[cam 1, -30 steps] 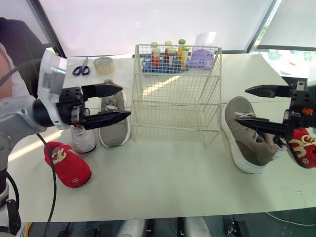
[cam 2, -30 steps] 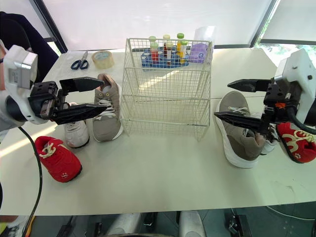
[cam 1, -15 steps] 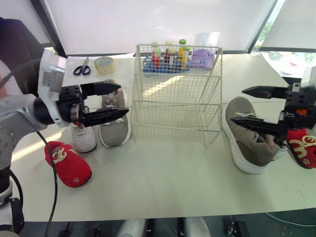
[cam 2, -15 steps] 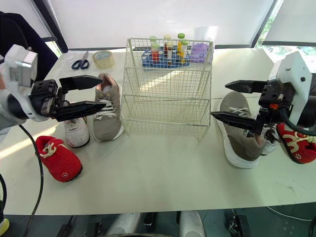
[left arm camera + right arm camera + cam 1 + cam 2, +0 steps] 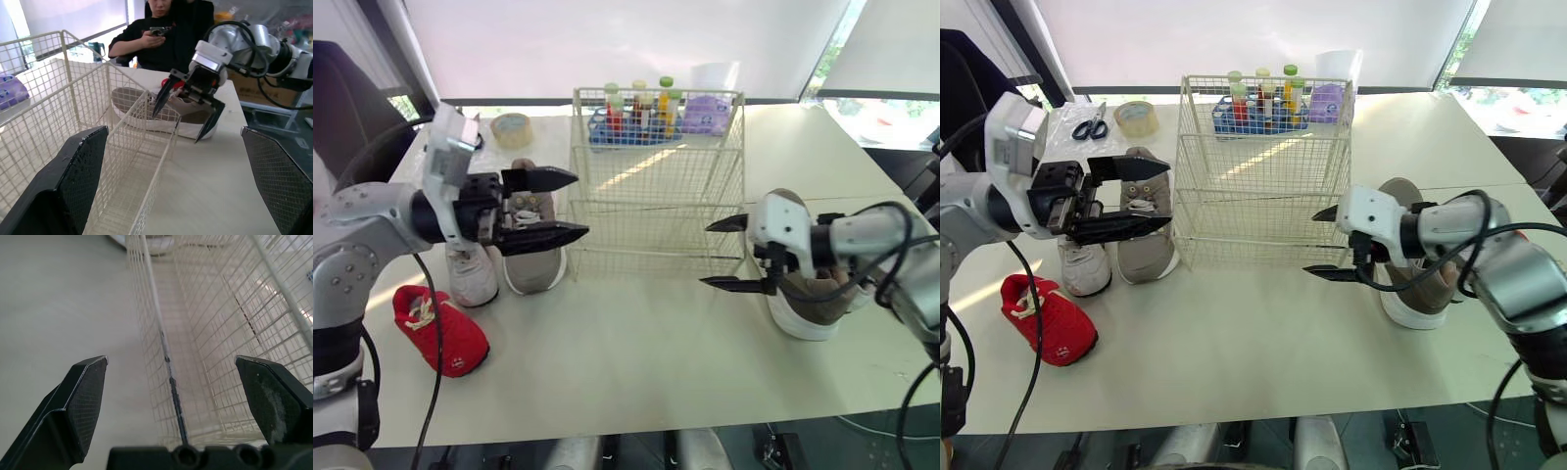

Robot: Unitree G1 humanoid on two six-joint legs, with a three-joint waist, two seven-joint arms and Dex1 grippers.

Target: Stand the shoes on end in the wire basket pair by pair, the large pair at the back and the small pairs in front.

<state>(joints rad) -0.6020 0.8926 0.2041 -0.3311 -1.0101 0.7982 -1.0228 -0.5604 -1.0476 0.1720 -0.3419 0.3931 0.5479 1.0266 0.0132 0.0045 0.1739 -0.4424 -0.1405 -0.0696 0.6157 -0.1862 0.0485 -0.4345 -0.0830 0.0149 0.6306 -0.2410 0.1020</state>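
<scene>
**Left gripper**: jaws spread wide, holding nothing. It hovers just beside the left wall of the wire basket, tips pointing toward it. In the head views it covers the laces of the left taupe shoe.

**Right gripper**: jaws spread wide, holding nothing. It sits near the basket's right front corner, tips pointing left, with the right taupe shoe just behind its wrist.

**Wire basket**: upright at the middle of the table, between the two grippers.

**Shoes**: all those seen lie flat on the table outside the basket.
- Left taupe shoe: beside the basket's left wall.
- White shoe: small, touching the left taupe shoe's outer side.
- Red shoe: small, nearer the front edge, apart from the white one.
- Right taupe shoe: just right of the basket.

**Other items**: a bottle rack and a purple packet behind the basket, seen through its wires; a tape roll and scissors at the far left.

**Left wrist view**: own fingers frame the basket's wire side and the right gripper beyond it. A person holding a phone sits behind the table.

**Right wrist view**: own fingers straddle the basket's lower front edge, looking along its floor.
</scene>
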